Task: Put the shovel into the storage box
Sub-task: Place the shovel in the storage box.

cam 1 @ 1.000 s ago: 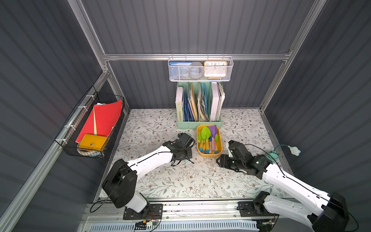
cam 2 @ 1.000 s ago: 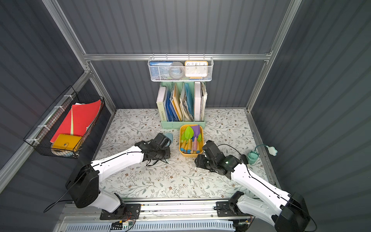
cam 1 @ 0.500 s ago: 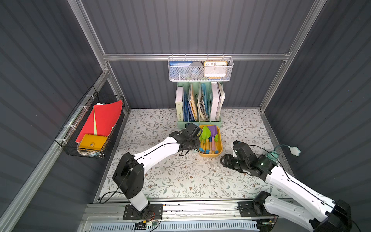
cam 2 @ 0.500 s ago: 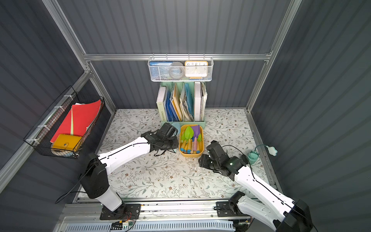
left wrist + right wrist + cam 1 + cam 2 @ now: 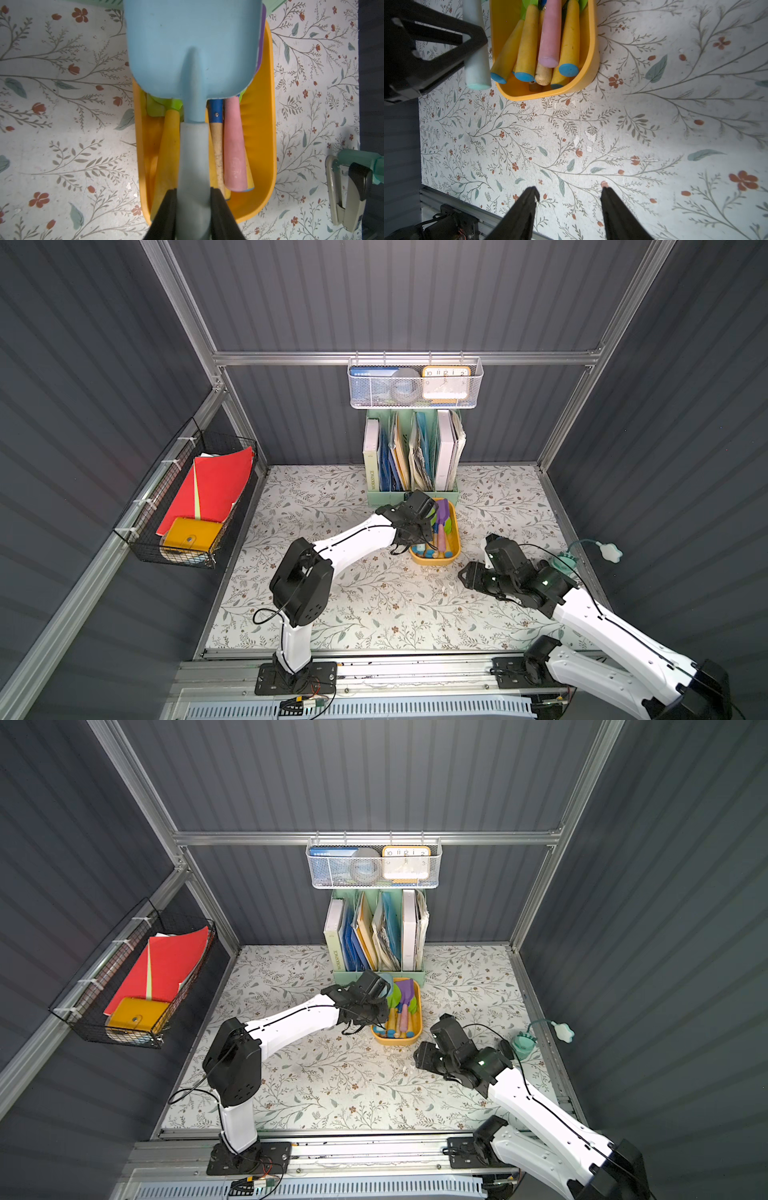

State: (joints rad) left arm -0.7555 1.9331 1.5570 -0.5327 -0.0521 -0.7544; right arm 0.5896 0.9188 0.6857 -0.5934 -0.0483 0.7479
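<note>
we are pinching the pale blue plastic toy shovel point(image 5: 193, 52) by its rounded handle, with the left gripper point(image 5: 193, 190) pressing in on it from both sides. the shovel is hanging above the shallow yellow-orange plastic storage box point(image 5: 267, 145) and is not yet in it. its handle is running along the box's length, and its blade is covering the box's far end in the wrist view. the box is standing at the middle of the floral-printed worktop's point(image 5: 374, 601) back edge, just in front of the mint-green file rack point(image 5: 374, 498). it is already holding several yellow-, pink- and wooden-handled toy tools point(image 5: 550, 31). we are judging that the good move is checking the blade sits inside the far rim, lowering it flat onto the pile, and only then letting go. a tilted release could be sending the shovel over the low wall. nearer the worktop's right edge, the right gripper point(image 5: 570, 189) is hovering with its fingers spread and nothing between them, apart from the box.
</note>
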